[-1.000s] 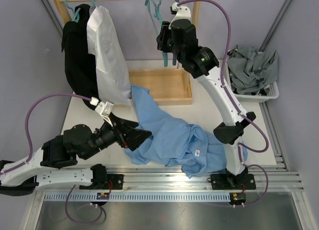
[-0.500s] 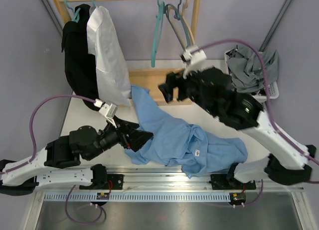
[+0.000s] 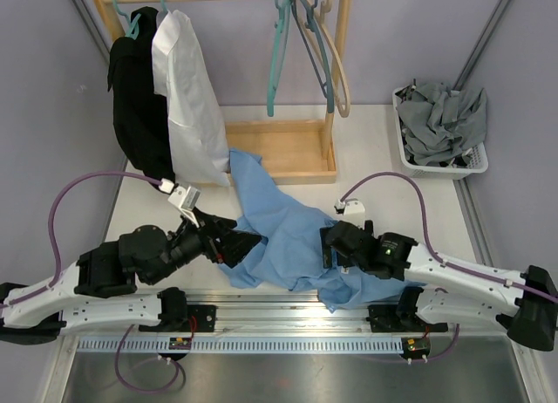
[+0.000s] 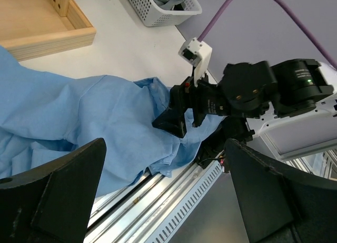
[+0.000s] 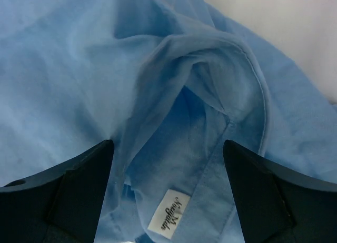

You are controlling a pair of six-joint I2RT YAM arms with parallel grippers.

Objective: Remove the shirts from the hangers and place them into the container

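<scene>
Light blue shirt [image 3: 288, 228] soft matt cloth; rack tray [image 3: 288, 152] pale smooth wood; basket [image 3: 445, 170] white plastic lattice.

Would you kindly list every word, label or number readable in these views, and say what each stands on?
Small white neck tag inside the collar of the light blue cotton shirt: two cursive words, too blurred to read.
Faint pale print on the right arm's black round housing: too small to read.
No other text is visible.

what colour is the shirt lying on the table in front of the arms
The shirt is light blue, seen closest in the right wrist view.
</scene>
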